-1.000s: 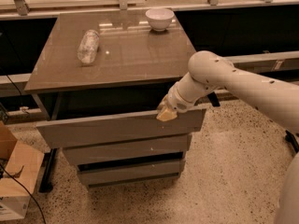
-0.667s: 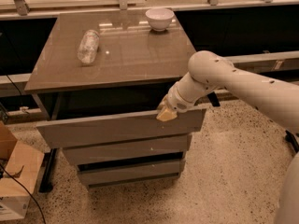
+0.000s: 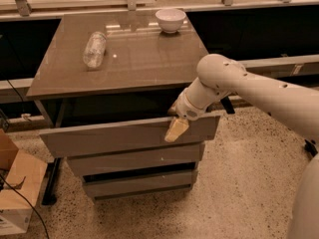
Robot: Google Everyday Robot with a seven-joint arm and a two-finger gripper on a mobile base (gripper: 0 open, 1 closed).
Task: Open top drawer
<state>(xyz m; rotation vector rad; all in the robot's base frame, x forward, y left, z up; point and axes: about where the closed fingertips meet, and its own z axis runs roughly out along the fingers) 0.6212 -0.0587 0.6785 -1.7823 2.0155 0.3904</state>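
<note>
The top drawer (image 3: 114,138) is a wide plain grey panel under the brown tabletop. It stands pulled out toward me, with a dark gap behind its upper edge. My gripper (image 3: 175,128) sits at the drawer's upper edge, right of centre. One tan finger (image 3: 175,129) hangs down over the front face of the panel. The white arm (image 3: 249,88) reaches in from the right. Two shorter grey drawers (image 3: 134,161) sit below it, pushed further in.
A clear plastic bottle (image 3: 94,49) lies on its side on the tabletop (image 3: 144,59). A white bowl (image 3: 170,20) stands at the back. A cardboard box (image 3: 17,188) sits on the speckled floor at the left. A railing runs behind the table.
The drawer and the gripper stand about where they were; the gripper's finger seems slightly lower on the front panel. Little else differs.
</note>
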